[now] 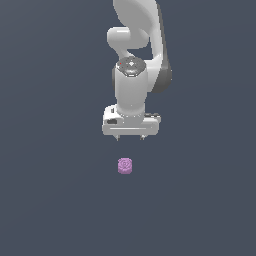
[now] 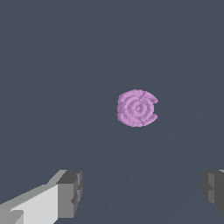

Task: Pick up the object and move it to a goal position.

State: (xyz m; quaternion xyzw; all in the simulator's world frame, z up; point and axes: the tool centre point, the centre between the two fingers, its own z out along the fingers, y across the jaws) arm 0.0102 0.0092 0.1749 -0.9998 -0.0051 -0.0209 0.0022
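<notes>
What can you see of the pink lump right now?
The lump is a small, squat, pink-purple round piece with a flat-looking top marked by concentric ridges and a bumpy side; the wrist view shows a notch or two in its rim. It looks matte. It sits upright on the plain dark floor, alone, nothing touching it. The gripper hangs apart from it, jaws spread far wider than the lump.
</notes>
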